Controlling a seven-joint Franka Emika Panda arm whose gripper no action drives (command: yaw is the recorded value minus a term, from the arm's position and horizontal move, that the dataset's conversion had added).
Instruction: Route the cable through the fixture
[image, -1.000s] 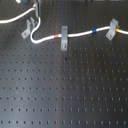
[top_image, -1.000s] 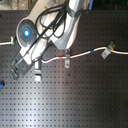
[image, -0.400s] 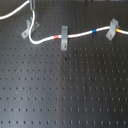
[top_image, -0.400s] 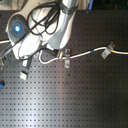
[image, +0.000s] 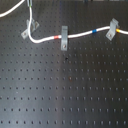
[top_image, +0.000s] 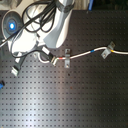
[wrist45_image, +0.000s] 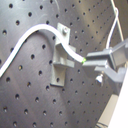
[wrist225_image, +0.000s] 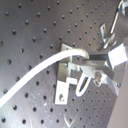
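White cable on black perforated desk, w/ three grey clips in a row.

(a) Done, as far as visible: in the first exterior view the cable runs from the first exterior view's right edge through the pale clip (yellow and blue bands beside it). It then passes through the upright mid clip, red band at the clip. Both look routed.

(b) In hand: past the mid clip the cable curves up to the fixture, the small slanted clip nearest the first exterior view's left. A further length arcs off toward the top-left corner. In the first wrist view the cable arches over the forked top of the fixture and comes down on the far side. There the gripper pinches it, jaws pressed together on the cord just beside the clip. The second wrist view agrees: cable held above the fixture's top, gripper close alongside.

(c) Left, by judgement: the cord is still above the two prongs, not yet between them. Prob. remaining: press it into the slot, check it holds, release, lift away. Approx. final stage.

(d) The arm hides much of the fixture area in the second exterior view.
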